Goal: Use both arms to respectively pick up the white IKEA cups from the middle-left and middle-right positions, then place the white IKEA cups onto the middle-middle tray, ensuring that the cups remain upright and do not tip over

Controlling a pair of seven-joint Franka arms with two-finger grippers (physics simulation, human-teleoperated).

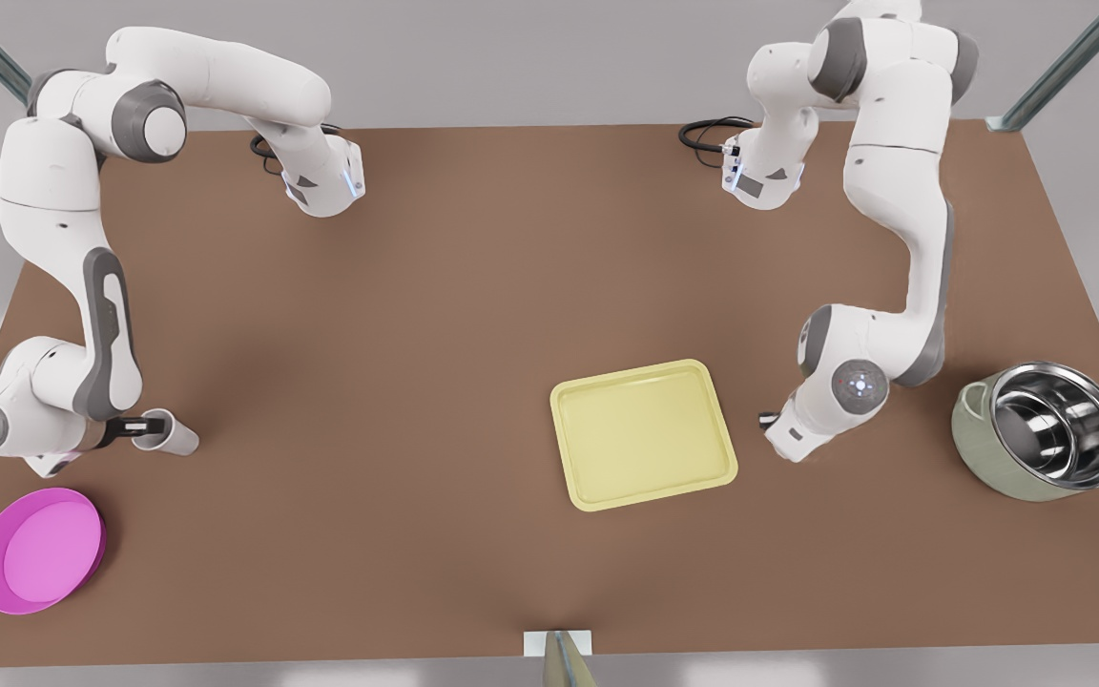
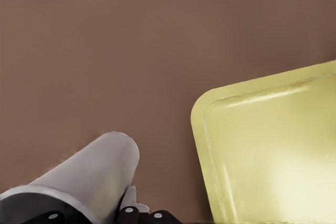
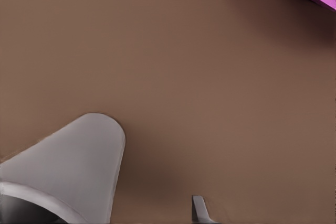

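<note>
Grasping is in hand: just beside the tray (image 1: 643, 434) the left gripper (image 1: 769, 422) is clamped on one white IKEA cup (image 2: 94, 177), while well apart from the tray the right gripper (image 1: 134, 426) is spread wide about the other cup (image 1: 168, 436), so closing is called for before an upright lift.

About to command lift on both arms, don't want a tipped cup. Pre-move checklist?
1. Left gripper holds left cup: ok, a finger lies against its wall.
2. Right gripper holds right cup, near the pink dish: not ok, jaws open, a gap shows between finger and cup.
3. Tray free to receive cups: ok.
4. Cups upright: cannot tell.
5. Table between right cup and tray unobstructed: ok.
</note>
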